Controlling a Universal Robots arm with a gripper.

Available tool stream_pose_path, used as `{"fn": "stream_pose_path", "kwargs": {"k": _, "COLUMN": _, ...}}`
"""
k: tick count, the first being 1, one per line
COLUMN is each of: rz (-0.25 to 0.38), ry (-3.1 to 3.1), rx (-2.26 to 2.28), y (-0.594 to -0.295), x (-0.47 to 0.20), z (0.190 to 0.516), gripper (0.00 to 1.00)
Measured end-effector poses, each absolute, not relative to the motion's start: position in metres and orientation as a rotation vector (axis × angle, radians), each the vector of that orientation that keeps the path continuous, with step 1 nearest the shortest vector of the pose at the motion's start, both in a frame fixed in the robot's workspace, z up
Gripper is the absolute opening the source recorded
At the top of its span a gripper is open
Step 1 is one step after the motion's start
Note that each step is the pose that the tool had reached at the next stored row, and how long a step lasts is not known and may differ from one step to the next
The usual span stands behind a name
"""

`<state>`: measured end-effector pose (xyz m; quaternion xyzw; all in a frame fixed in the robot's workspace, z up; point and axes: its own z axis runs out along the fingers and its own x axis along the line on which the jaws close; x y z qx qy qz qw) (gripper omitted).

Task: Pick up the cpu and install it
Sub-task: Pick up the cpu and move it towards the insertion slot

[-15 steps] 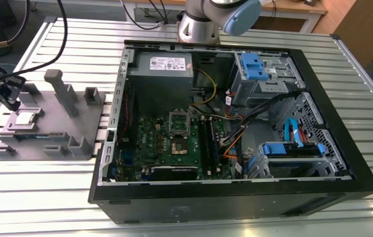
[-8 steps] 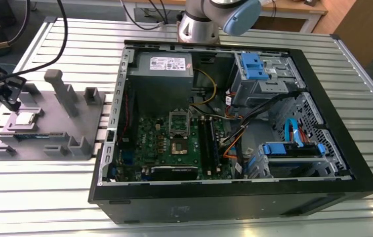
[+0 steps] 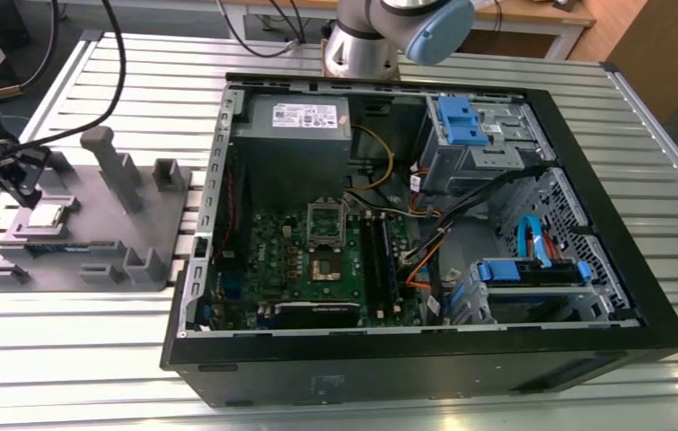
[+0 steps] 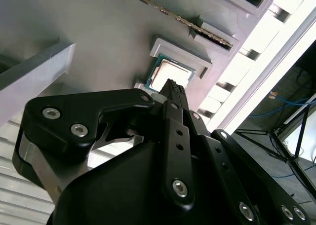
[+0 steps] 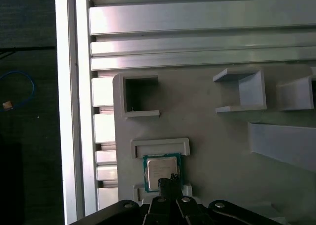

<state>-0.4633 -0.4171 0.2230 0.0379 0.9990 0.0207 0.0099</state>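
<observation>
- The slatted metal table [image 3: 75,359] is carrying everything. Its ribs are also showing in the first wrist view [image 5: 197,18].
- The open computer case [image 3: 435,364] is lying on its side at the middle of the table, with its inside facing up.
- The green motherboard [image 3: 278,260] is sitting flat in the case, with the silver socket frame [image 3: 324,217] near its middle.
- The grey plastic fixture [image 3: 135,233] is resting just beside the case, on the exterior view's left. It is showing in both wrist views [image 5: 212,131] [image 4: 98,32].
- The tool [image 3: 22,184] is hanging over the fixture with its fingers pressed together and gripping nothing. Its tips are overlapping one edge of the chip [image 5: 169,181] [image 4: 173,89], though whether they are touching it cannot be told.
- The cpu [image 3: 50,215] is lying flat in a walled recess of the fixture, with its silvery top facing up [image 5: 162,168] [image 4: 165,73]. Being square, it is showing no long axis, and its edges are running parallel to the recess walls.
</observation>
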Motion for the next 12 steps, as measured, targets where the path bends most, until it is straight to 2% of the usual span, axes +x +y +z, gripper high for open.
{"fn": "stream_pose_path", "kwargs": {"k": 12, "rz": 0.066, "ry": 3.118, "rx": 0.117, "y": -0.4171, "x": -0.4637, "z": 0.2126, "gripper": 0.11}}
